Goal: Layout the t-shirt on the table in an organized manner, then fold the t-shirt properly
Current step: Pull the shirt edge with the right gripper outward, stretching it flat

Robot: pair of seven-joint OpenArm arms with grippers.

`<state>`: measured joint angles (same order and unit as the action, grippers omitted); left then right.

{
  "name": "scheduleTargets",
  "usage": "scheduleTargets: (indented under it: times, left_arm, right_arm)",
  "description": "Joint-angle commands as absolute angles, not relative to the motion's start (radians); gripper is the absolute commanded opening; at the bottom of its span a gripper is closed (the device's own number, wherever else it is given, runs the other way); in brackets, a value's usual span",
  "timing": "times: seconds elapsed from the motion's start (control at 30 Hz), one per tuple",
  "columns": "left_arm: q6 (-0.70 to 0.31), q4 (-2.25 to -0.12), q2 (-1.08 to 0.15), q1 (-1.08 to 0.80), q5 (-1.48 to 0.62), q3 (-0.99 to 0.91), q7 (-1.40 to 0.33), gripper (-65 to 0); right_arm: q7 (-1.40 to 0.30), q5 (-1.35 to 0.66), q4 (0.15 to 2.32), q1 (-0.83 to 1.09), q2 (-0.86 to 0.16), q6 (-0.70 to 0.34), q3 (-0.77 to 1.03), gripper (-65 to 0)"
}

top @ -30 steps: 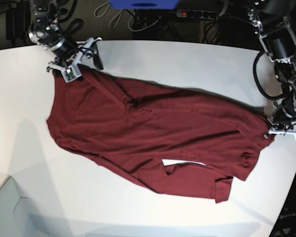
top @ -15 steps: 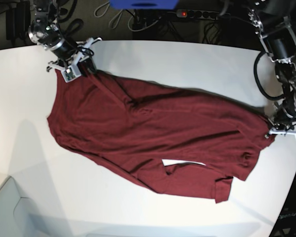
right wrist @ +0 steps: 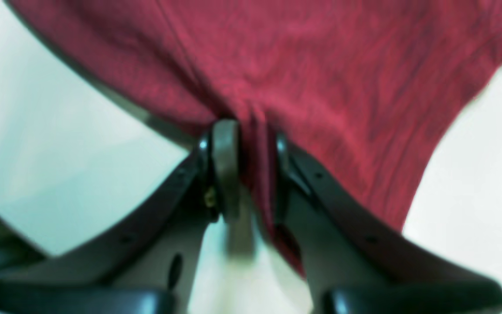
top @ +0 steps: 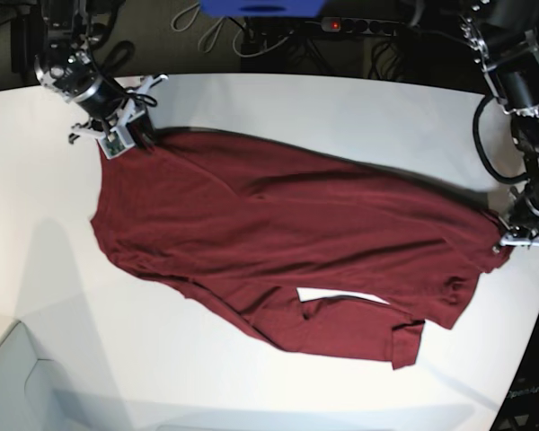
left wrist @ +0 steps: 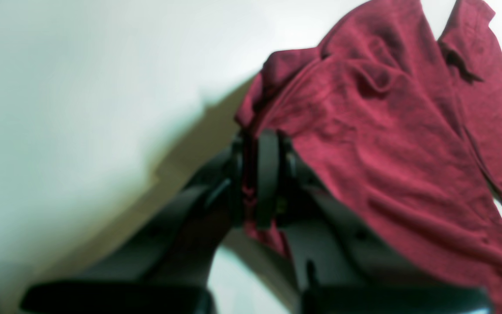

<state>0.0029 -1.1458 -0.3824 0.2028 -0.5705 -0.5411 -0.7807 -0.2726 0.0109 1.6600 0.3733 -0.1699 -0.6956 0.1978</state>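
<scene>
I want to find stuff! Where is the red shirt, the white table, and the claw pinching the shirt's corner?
t-shirt (top: pixel 287 233), base view, middle of the cloth.
table (top: pixel 341 108), base view, bare top.
right gripper (right wrist: pixel 251 144), right wrist view, between fingertips pinching fabric.

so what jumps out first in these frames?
The maroon t-shirt stretched diagonally across the white table, sleeves bunched at the near edge. Each end is pinched: the right gripper holds cloth at the far left corner of the base view, the left gripper at the right edge.
</scene>
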Motion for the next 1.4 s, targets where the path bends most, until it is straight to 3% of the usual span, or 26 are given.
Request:
scheduleTargets:
  times: [0.0, 0.73, 1.13, 1.27, 1.37]
  left_arm:
    - [-0.002, -1.162, -0.404, 0.226, -0.575, -0.549, -0.759, -64.8]
    - [-0.002, -1.162, -0.417, 0.226, -0.575, -0.55, -0.751, -64.8]
    - [-0.004, -1.162, -0.418, 0.226, -0.575, -0.55, -0.75, -64.8]
    - [-0.004, -1.162, -0.418, 0.226, -0.575, -0.55, -0.75, -64.8]
    - [-0.004, -1.162, -0.418, 0.226, -0.575, -0.55, -0.75, -64.8]
  right_arm:
    - [-0.248, -0.005, 1.681, 0.36, -0.179, -0.698, 0.206, -55.0]
    - [-0.249, -0.001, 1.56, 0.263, -0.266, -0.698, 0.209, -54.9]
    - [-0.255, -0.002, 1.646, 0.246, -0.225, -0.698, 0.283, -54.8]
    - [-0.259, -0.004, 1.681, 0.262, -0.165, -0.698, 0.343, -48.5]
    - [-0.259, -0.004, 1.698, 0.295, -0.142, -0.698, 0.352, -38.0]
